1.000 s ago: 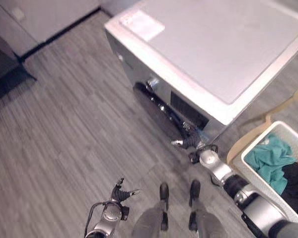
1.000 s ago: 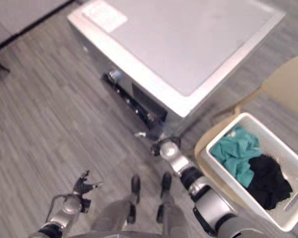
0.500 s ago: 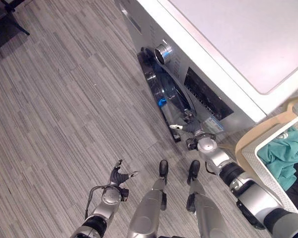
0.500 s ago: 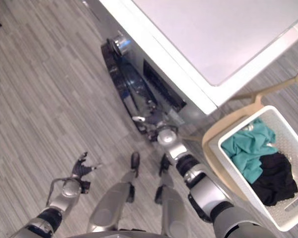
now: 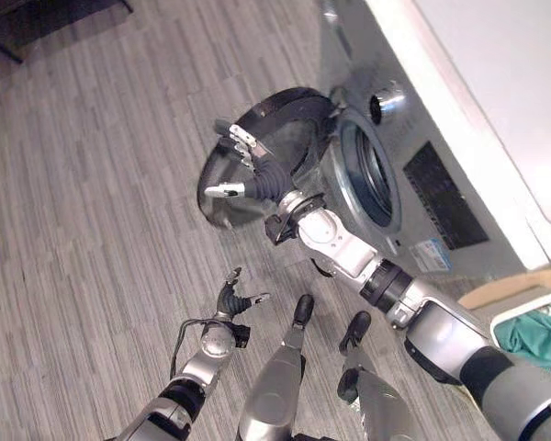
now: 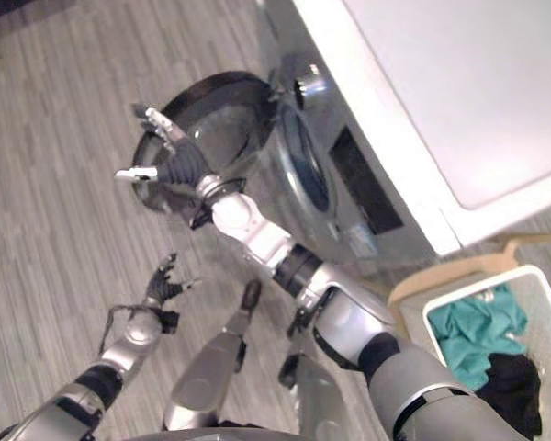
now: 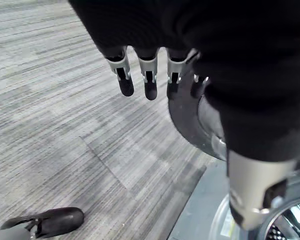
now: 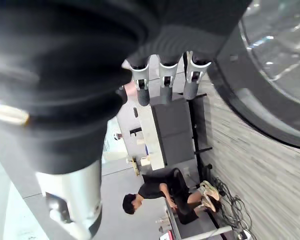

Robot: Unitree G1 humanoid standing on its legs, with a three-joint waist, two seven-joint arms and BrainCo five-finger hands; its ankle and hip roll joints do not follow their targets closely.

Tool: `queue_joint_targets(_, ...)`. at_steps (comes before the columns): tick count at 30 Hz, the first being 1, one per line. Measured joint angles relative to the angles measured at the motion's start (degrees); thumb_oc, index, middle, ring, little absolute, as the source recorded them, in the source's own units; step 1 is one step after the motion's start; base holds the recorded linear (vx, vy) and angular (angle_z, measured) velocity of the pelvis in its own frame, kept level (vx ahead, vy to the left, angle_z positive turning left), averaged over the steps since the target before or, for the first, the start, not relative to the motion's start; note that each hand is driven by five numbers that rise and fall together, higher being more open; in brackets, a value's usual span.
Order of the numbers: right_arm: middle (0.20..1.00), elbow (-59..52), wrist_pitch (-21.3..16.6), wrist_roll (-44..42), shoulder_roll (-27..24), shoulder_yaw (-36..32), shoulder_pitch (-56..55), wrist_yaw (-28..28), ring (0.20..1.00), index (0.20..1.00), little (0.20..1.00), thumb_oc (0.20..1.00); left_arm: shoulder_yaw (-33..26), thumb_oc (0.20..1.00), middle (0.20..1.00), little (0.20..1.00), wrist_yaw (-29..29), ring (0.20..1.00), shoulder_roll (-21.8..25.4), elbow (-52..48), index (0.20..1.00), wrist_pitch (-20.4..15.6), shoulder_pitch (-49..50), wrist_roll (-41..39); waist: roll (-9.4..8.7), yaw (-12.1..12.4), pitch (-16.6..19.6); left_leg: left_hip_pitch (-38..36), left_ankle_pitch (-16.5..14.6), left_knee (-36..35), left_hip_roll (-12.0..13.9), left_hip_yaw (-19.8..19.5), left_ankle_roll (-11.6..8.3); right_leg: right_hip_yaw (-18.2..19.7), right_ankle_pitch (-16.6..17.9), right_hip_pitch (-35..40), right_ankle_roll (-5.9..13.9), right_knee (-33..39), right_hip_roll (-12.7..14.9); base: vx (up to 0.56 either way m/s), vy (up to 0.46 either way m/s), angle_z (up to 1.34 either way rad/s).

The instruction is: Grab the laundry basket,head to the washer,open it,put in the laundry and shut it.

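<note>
At the lower left the left hand (image 5: 231, 300) hangs low over the wood-grain floor (image 5: 92, 184), its fingers loose and spread and nothing in them; it looks idle. Further right and farther off, the round door (image 5: 257, 156) of the washer (image 5: 459, 110) stands swung wide toward the left, clear of the drum opening (image 5: 369, 175). The right hand (image 5: 257, 179) is stretched out in front of the door's glass with fingers straight and splayed, holding nothing; whether the fingertips touch the door cannot be told. At the near right edge the white laundry basket (image 6: 533, 317) rests on a pale wooden chair (image 6: 441, 276), with teal laundry (image 6: 468, 326) and a dark garment (image 6: 510, 381) inside it, well apart from both hands. Judging by this, the opening step is at or near its end and loading comes next: the right arm would need to draw back from the door, reach right to the basket, close round the clothes and carry them left into the drum.
</note>
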State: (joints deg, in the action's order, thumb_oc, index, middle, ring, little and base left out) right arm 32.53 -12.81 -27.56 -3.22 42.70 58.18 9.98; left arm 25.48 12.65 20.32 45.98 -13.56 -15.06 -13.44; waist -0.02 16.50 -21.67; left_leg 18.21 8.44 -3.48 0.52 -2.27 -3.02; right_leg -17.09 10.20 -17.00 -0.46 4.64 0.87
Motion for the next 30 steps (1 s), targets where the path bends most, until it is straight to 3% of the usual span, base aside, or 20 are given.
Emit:
queue_joint_targets(4, 1.0, 0.0, 0.6, 0.0, -5.3, -0.4, -6.0, 0.1, 1.0, 1.0, 1.0, 1.0, 0.0, 1.0, 1.0, 1.0, 0.2, 1.0, 0.1, -0.5, 1.0, 0.3, 0.1, 0.0, -1.01, -1.3, 0.2, 0.3, 0.2, 0.1, -1.1, 1.5, 0.27, 1.5, 0.4, -0.7, 0.63, 0.0, 1.2, -0.01, 0.023, -0.12)
queue_joint_targets(6, 1.0, -2.9, 1.5, 0.9, -8.5, -1.1, -11.5, 0.0, 1.0, 1.0, 1.0, 1.0, -0.5, 1.0, 1.0, 1.0, 0.7, 1.0, 0.2, -0.6, 1.0, 0.8, -1.0, 0.2, -2.97, -4.6, 0.2, 0.4, 0.1, 0.2, -1.5, 4.0, 0.8, 3.8, 1.1, -2.0, 1.57, 0.0, 1.7, -0.03, 0.041, -0.5)
queue_joint_targets(10, 1.0, -8.8, 2.4, 5.2, -12.0, -1.3, -21.0, -0.3, 1.0, 1.0, 1.0, 1.0, -1.2, 1.0, 1.0, 1.0, 1.2, 1.0, 0.0, -2.2, 1.0, 1.6, -2.6, 0.7, -5.19, -7.8, 0.2, 0.0, -0.5, 0.4, -1.5, 7.2, 1.53, 6.7, 1.8, -2.7, 2.57, 0.0, 1.9, -0.02, 0.016, -0.5)
queue_joint_targets(12, 1.0, -10.0, 2.7, 8.5, -12.6, -1.8, -24.0, -0.7, 1.0, 1.0, 1.0, 1.0, -1.3, 1.0, 1.0, 1.0, 1.4, 1.0, -0.1, -2.8, 1.0, 1.7, -5.3, 1.1, -5.24, -10.1, 0.2, -0.4, -0.6, 0.4, -1.2, 8.4, 1.62, 7.4, 1.9, -2.7, 2.69, 0.0, 1.6, -0.02, 0.023, -0.23)
queue_joint_targets(19, 1.0, -10.2, 2.7, 14.3, -14.9, -1.8, -33.8, -3.3, 1.0, 1.0, 1.0, 1.0, -1.8, 1.0, 1.0, 1.0, 3.7, 1.0, 0.6, -2.1, 1.0, 2.4, -12.8, 3.5, -5.12, -12.1, 0.2, -0.5, -1.0, 0.3, -0.1, 11.0, 1.9, 9.6, 2.1, -3.9, 2.9, 0.0, 0.4, -0.01, 0.022, -0.2)
queue_joint_targets(23, 1.0, -9.5, 3.0, 16.2, -16.6, -2.2, -37.3, -5.2, 1.0, 1.0, 1.0, 1.0, -3.7, 1.0, 1.0, 1.0, 4.7, 1.0, 2.5, -1.5, 1.0, 2.7, -16.8, 3.5, -4.83, -15.1, 0.0, -0.3, -0.9, -0.3, 0.1, 12.3, 1.98, 10.5, 2.2, -4.9, 3.01, 0.0, 0.1, 0.0, 0.038, -0.19)
queue_joint_targets(30, 1.0, -10.4, 2.9, 16.3, -20.6, -5.2, -37.4, -6.5, 1.0, 1.0, 1.0, 1.0, -8.6, 1.0, 1.0, 1.0, 5.8, 1.0, 8.2, 0.2, 1.0, 2.7, -19.3, 3.5, -4.05, -16.6, -0.5, -0.8, -1.4, -1.1, 0.7, 14.7, 2.04, 12.6, 2.7, -5.9, 2.71, 0.0, -0.9, 0.02, 0.04, -0.2)
